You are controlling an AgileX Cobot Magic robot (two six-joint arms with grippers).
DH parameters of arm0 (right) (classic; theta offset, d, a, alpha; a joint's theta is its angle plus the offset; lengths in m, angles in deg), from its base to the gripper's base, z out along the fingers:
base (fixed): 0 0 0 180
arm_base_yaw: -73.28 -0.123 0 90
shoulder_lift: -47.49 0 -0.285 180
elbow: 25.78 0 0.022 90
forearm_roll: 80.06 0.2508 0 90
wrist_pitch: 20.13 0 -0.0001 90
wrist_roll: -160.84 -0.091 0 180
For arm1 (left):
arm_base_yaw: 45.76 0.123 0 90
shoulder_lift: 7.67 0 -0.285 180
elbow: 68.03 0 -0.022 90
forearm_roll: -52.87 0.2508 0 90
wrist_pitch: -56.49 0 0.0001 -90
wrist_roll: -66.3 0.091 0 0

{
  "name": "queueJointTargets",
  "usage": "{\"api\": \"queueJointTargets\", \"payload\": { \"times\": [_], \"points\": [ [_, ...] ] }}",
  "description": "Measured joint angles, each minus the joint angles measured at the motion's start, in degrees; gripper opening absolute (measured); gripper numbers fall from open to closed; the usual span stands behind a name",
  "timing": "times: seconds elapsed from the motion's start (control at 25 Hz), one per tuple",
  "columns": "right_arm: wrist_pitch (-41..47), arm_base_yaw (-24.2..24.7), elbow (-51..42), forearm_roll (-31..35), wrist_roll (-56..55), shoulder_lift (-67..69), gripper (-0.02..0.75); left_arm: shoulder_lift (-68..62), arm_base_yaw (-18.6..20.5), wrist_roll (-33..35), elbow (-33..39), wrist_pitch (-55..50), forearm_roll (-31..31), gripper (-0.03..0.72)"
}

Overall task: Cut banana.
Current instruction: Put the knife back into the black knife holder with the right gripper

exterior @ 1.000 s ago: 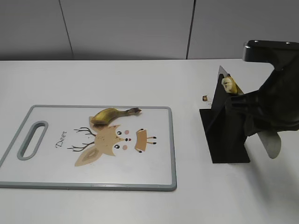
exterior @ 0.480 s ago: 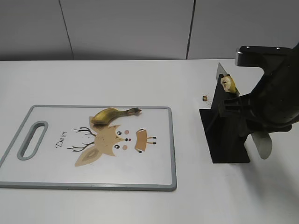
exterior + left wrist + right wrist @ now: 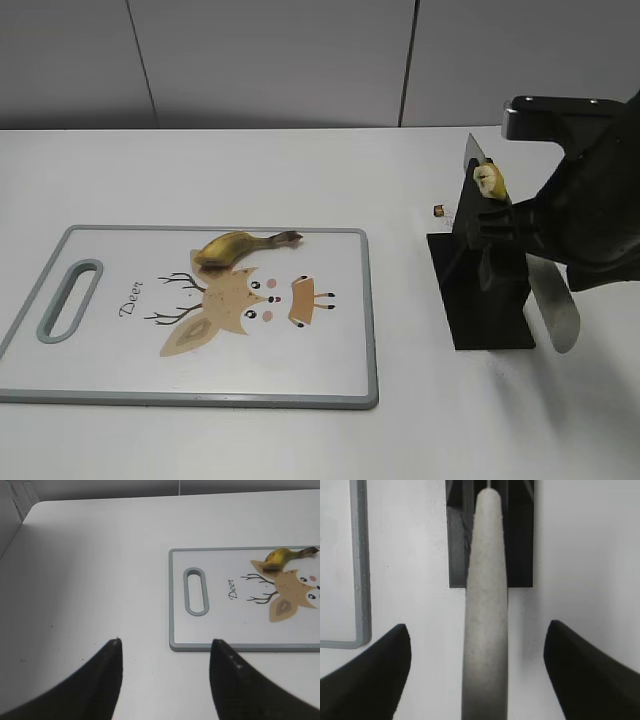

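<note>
A half banana (image 3: 235, 246) with a dark stem lies on the far part of the deer-print cutting board (image 3: 370, 300); it also shows in the left wrist view (image 3: 285, 556). A knife with a grey handle (image 3: 553, 310) sits slanted in a black stand (image 3: 487, 290), with a banana piece (image 3: 488, 180) at the stand's top. My right gripper (image 3: 477, 625) is open, and the grey handle (image 3: 485, 630) lies between its spread fingers without touching them. My left gripper (image 3: 165, 642) is open and empty over bare table, left of the board's handle slot (image 3: 195, 591).
A small brown bit (image 3: 438, 210) lies on the table left of the stand. The right arm (image 3: 590, 220) looms over the stand's right side. The board's corner (image 3: 360, 580) is left of the stand in the right wrist view.
The right arm has shifted a little to the left toward the stand. The grey handle now shows longer and closer beside the stand. The banana and board have not moved.
</note>
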Motion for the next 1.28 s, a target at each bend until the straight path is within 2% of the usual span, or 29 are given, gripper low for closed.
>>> {"api": "queueJointTargets", "payload": {
  "times": [0.28,0.52,0.64,0.84,1.04,1.28],
  "points": [
    [-0.04,0.00,0.00,0.36,8.05,-11.64,0.650,0.00,0.00,0.00,0.00,0.00,0.00,0.542],
    [2.11,0.00,0.00,4.18,27.61,-27.80,0.624,0.00,0.00,0.00,0.00,0.00,0.00,0.542],
    [3.58,0.00,-1.75,6.13,33.52,-35.04,0.604,0.00,0.00,0.00,0.00,0.00,0.00,0.542],
    [6.10,0.00,-9.44,9.81,36.02,-46.68,0.595,0.00,0.00,0.00,0.00,0.00,0.00,0.542],
    [7.33,0.00,-17.13,10.09,36.25,-59.14,0.595,0.00,0.00,0.00,0.00,0.00,0.00,0.542],
    [13.63,0.00,-21.14,10.15,36.29,-71.82,0.593,0.00,0.00,0.00,0.00,0.00,0.00,0.542]
  ]
}}
